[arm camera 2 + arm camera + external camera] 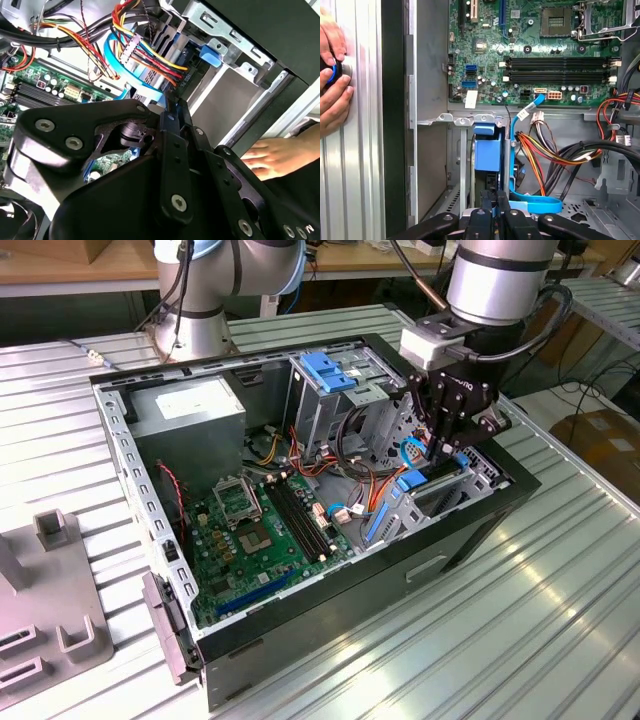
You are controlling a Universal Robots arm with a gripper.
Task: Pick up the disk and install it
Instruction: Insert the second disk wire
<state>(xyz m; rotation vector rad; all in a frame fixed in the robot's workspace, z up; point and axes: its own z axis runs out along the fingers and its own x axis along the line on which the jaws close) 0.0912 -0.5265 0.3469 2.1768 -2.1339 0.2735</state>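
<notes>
Here, gripper (491,200) fingers pinched together on the disk's (487,152) blue edge, disk upright in its bay, directly beneath.

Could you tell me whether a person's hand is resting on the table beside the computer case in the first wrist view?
Yes: a hand lies on the ribbed metal table just outside the case's black wall.

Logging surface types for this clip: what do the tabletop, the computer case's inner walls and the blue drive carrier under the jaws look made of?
Tabletop: ribbed metal, likely aluminium, with a bright streaky sheen.
Case walls: bare grey sheet metal, matte, punched with holes and folded edges.
Blue drive carrier: looks like moulded plastic, uniformly coloured and smooth with a soft gloss. The gripper is just above it.
</notes>
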